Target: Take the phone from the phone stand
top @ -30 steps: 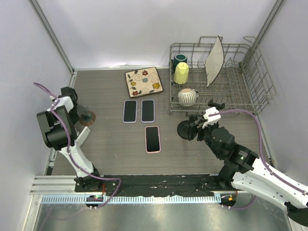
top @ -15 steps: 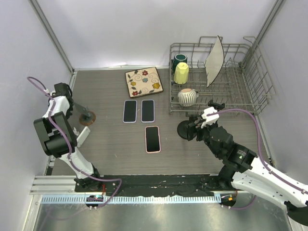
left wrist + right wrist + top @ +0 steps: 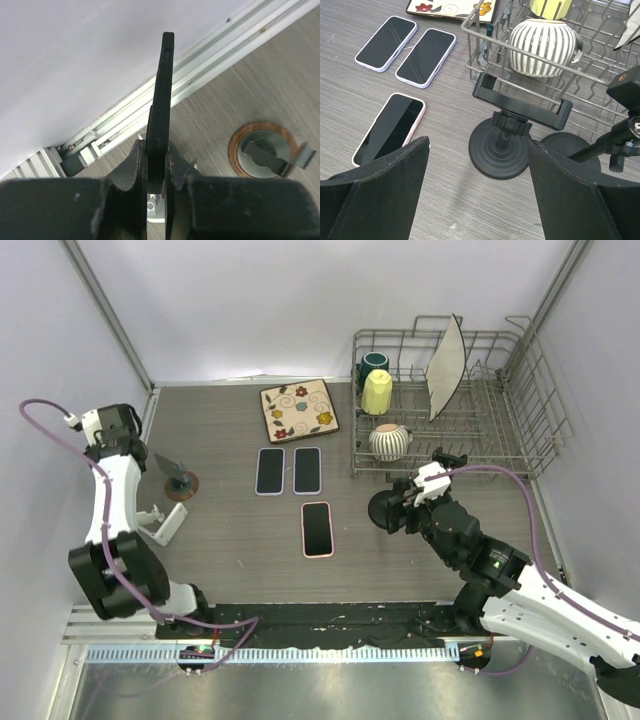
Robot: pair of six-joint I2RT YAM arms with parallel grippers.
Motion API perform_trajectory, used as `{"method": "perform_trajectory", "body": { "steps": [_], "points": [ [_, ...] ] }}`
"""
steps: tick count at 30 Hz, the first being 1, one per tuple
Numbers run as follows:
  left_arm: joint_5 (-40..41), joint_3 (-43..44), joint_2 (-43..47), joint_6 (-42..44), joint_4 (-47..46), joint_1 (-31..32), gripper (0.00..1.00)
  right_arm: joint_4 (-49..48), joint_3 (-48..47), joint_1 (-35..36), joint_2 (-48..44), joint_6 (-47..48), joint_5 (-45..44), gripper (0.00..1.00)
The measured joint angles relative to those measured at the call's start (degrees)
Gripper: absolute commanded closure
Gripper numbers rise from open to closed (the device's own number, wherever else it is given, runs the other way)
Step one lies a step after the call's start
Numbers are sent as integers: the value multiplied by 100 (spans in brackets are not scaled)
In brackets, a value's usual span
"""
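Observation:
In the left wrist view a dark phone [image 3: 161, 100] stands edge-on between the fingers of my left gripper [image 3: 156, 165], which is shut on its lower end. The phone stand [image 3: 265, 150], a grey disc with a metal clip on a brown ring, sits empty on the table to the right, apart from the phone. From above, my left gripper [image 3: 128, 432] hangs by the left wall, up and left of the phone stand [image 3: 181, 483]; the phone itself is hard to make out there. My right gripper [image 3: 479, 185] is open and empty in front of a black stand [image 3: 507, 145].
Three phones lie face up mid-table: two side by side [image 3: 270, 470] [image 3: 307, 470] and a pink-edged one [image 3: 317, 528]. A white bracket [image 3: 163, 525] lies near the left rail. A floral mat [image 3: 299, 410] sits at the back and a dish rack [image 3: 520, 440] holding cups and a plate at the back right.
My left gripper shut on the phone at the stand, then carried it up and back-left toward the wall, leaving the stand empty. The right arm has hardly moved.

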State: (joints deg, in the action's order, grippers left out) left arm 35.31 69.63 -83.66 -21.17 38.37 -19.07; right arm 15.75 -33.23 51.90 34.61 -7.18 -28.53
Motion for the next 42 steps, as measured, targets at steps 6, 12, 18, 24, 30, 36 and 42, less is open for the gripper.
{"method": "perform_trajectory", "body": {
  "steps": [6, 12, 18, 24, 30, 36, 42],
  "points": [
    [85, -39, 1075, -48, 2, 164, 100, -31, 0, 0, 31, 22, 153, 16],
    [-39, 155, 1493, -44, 192, 522, 100, -83, -7, 0, 31, 59, 396, 16],
    [-772, 839, 1987, -142, 752, 1075, 100, -186, -184, 0, 201, 295, 890, 17],
    [-2588, 1250, 2771, -448, 1086, 1268, 100, -254, -629, 0, 660, 730, 1676, 17],
    [-4996, 1008, 3060, -717, 1185, 1388, 100, -304, -1108, 0, 1115, 1043, 2605, 17],
    [-6712, 133, 3108, -586, 1147, 1875, 100, -367, -1613, 0, 1637, 1158, 3571, 17],
    [-7248, -313, 3132, -103, 1119, 3108, 100, -133, -2286, 0, 2190, 1320, 4400, 17]
  ]
}}
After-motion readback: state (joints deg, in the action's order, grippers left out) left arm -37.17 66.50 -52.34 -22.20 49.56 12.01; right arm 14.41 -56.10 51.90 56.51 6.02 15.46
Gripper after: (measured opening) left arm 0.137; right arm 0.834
